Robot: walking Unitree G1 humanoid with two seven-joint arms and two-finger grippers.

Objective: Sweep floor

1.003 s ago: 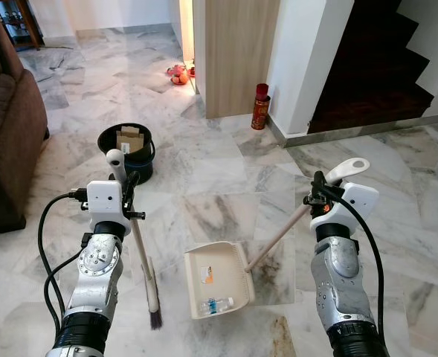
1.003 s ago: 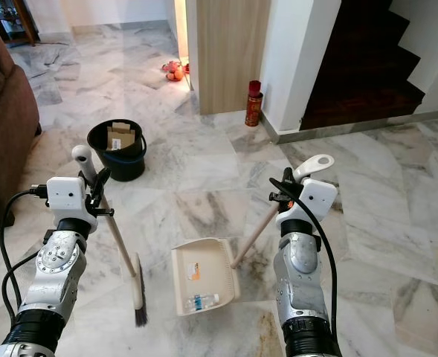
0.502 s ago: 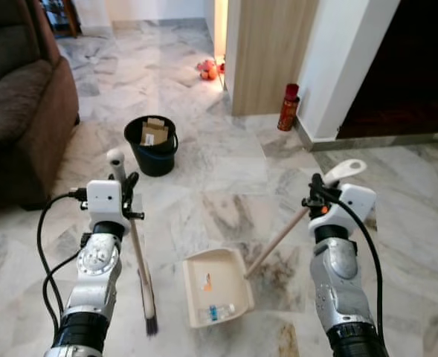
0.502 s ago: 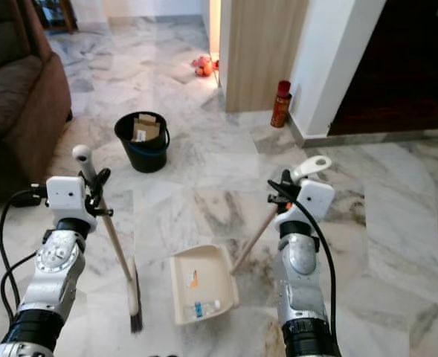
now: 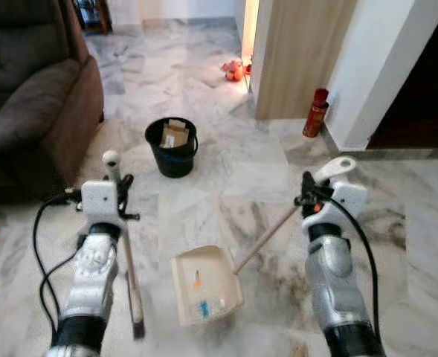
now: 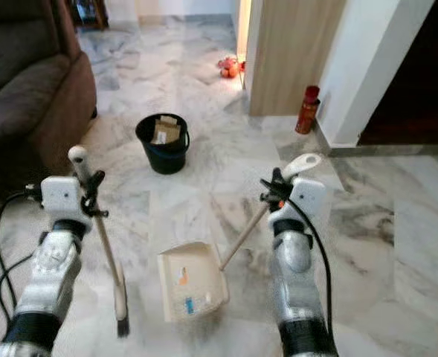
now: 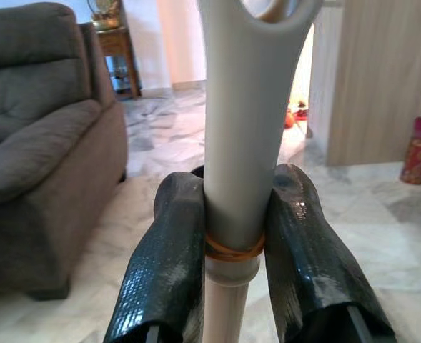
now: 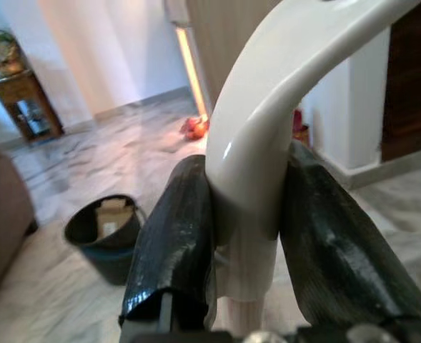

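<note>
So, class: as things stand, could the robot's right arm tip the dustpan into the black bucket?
Probably not yet. The right gripper is shut on the dustpan handle, but the black bucket stands well ahead on open floor, so the robot would need to step closer.

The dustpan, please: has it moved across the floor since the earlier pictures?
Yes. The dustpan, held by the right gripper, has been carried toward the black bucket; the stretch of floor between them looks shorter.
</note>
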